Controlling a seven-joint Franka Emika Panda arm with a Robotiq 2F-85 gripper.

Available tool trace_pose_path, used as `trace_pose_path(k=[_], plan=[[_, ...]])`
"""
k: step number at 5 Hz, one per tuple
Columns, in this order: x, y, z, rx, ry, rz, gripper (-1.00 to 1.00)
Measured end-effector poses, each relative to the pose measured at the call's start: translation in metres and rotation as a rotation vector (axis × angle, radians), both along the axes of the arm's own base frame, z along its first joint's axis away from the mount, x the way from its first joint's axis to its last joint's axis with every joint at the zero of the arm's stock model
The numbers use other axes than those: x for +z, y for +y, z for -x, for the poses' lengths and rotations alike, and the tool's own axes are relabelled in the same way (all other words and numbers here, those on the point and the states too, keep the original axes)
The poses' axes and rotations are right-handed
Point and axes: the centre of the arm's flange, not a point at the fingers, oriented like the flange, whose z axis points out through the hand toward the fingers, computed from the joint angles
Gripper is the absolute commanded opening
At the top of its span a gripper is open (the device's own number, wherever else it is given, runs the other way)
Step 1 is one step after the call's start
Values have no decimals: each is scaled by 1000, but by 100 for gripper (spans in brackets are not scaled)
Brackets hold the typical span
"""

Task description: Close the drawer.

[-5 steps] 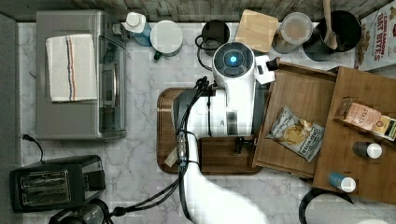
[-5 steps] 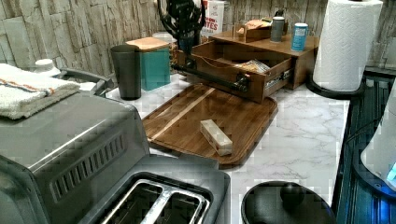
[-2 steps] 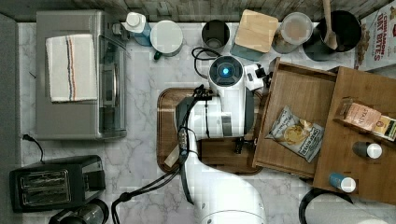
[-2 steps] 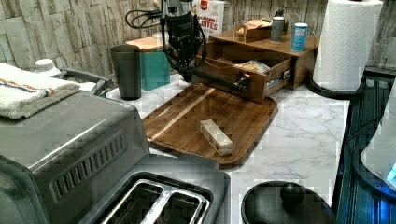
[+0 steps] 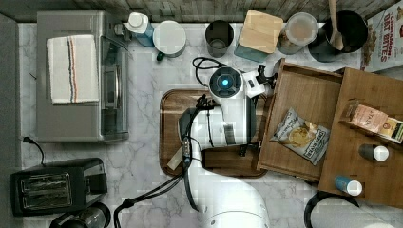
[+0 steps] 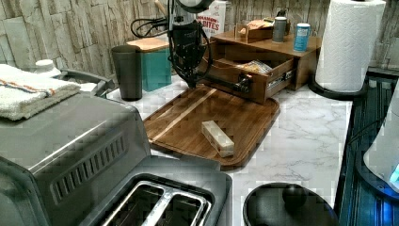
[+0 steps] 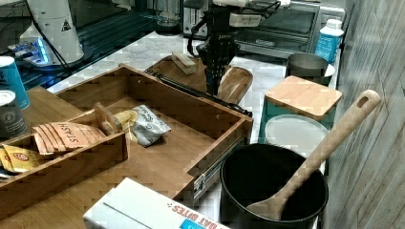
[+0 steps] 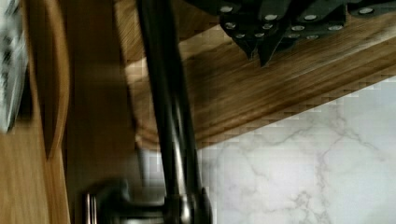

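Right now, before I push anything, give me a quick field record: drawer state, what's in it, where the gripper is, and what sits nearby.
drawer state: the drawer is pulled well out of its cabinet, open
drawer contents: a snack bag lying flat on the bottom
drawer handle: dark bar along the front face
gripper position: the gripper hangs in front of the drawer front, above the far end of the wooden tray, fingers close together
tray contents: a small pale block
cabinet top: box of tea packets, two cans

Arm covers tray (image 5: 171,137) middle; cereal box (image 5: 382,28) cut by edge.
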Motion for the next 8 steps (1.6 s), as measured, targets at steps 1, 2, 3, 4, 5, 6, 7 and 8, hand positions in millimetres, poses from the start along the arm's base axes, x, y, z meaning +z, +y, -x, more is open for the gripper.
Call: trace_pose_path(k=[1, 2, 3, 4, 5, 6, 7, 8], plan=[[-7, -1, 0, 52, 20, 7, -100], [-19, -3, 3, 54, 58, 15, -100], [-24, -9, 5, 47, 72, 21, -100], [-23, -16, 8, 68, 96, 57, -100], [-17, -22, 8, 95, 97, 58, -100], [-12, -34, 10, 184, 100, 49, -100], [-13, -57, 13, 229, 94, 20, -100], [-13, -89, 20, 180, 85, 4, -100]])
